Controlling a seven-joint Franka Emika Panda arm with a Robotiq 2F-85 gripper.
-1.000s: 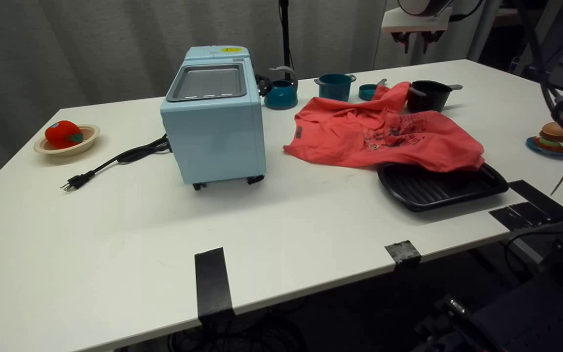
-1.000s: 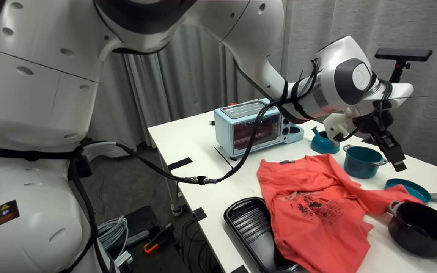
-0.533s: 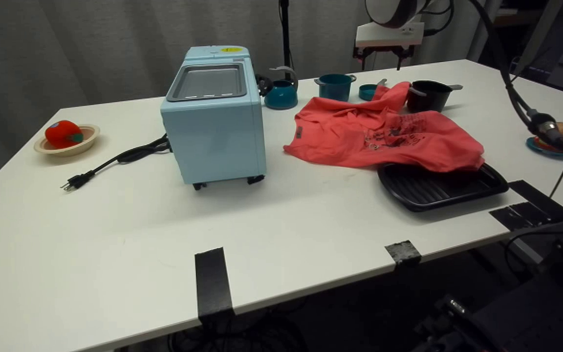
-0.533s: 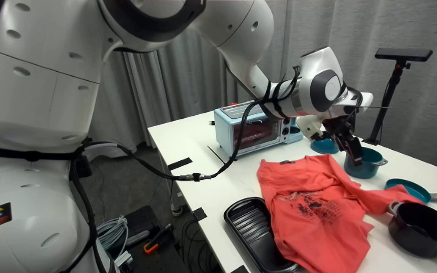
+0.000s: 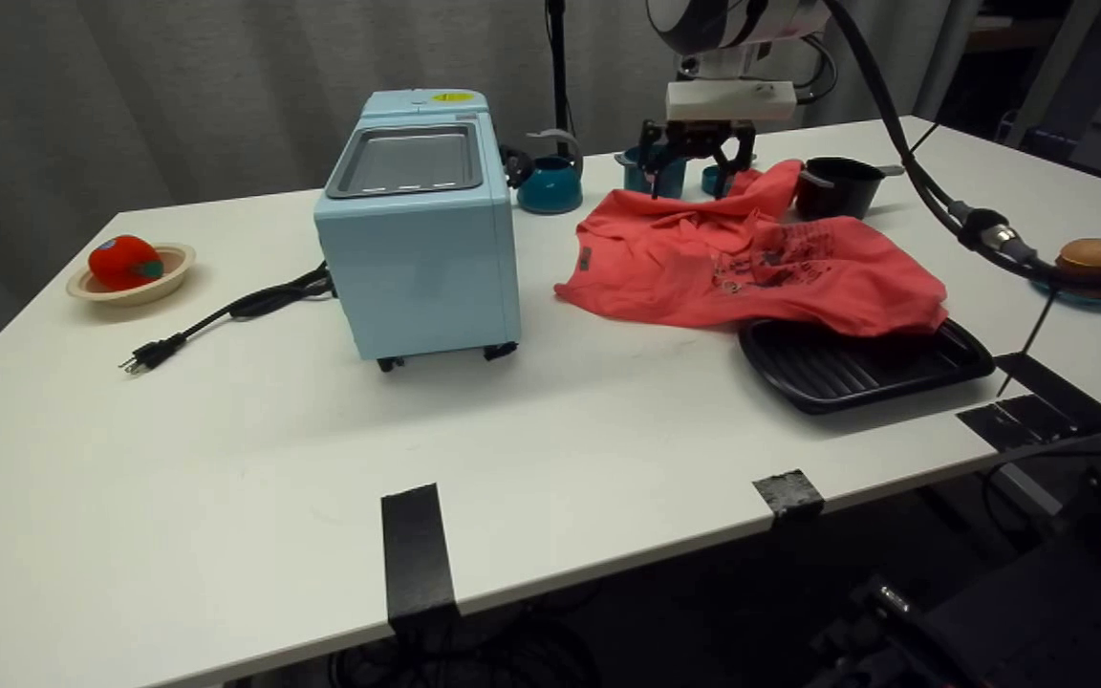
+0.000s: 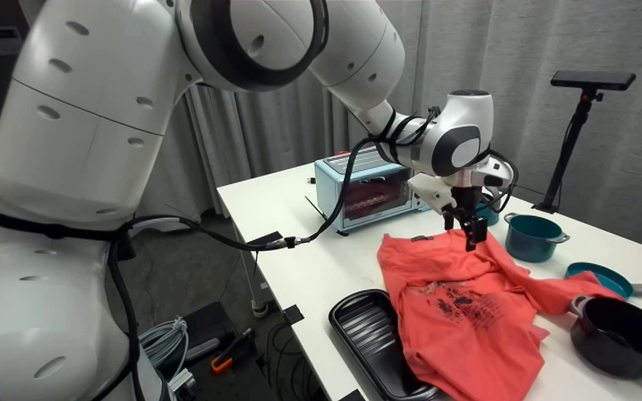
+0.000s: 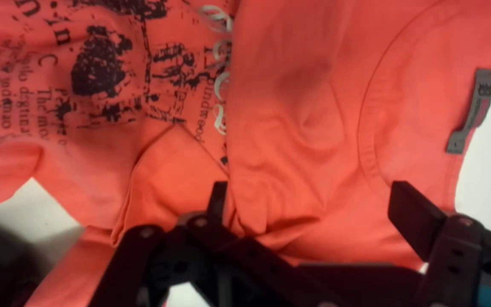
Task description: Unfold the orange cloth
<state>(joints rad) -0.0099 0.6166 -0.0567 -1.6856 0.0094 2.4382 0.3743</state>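
Note:
The orange cloth is a coral-orange shirt with dark print, lying rumpled on the table in both exterior views. Its collar end with a grey tag points toward the oven. A fold near the collar covers part of the print. One sleeve stretches toward the black pot, and the lower end lies over the black grill pan. My gripper is open and empty, pointing down over the collar-side fold; it shows in both exterior views. Its fingertips appear just above the cloth.
The light blue oven stands beside the collar end. A teal kettle, teal pot, teal pan and black pot line the far side. A toy burger and a bowl sit farther out.
My gripper has come down and moved toward the oven, from above the pots to over the shirt's collar area. It has turned to point straight down. The shirt has not moved.

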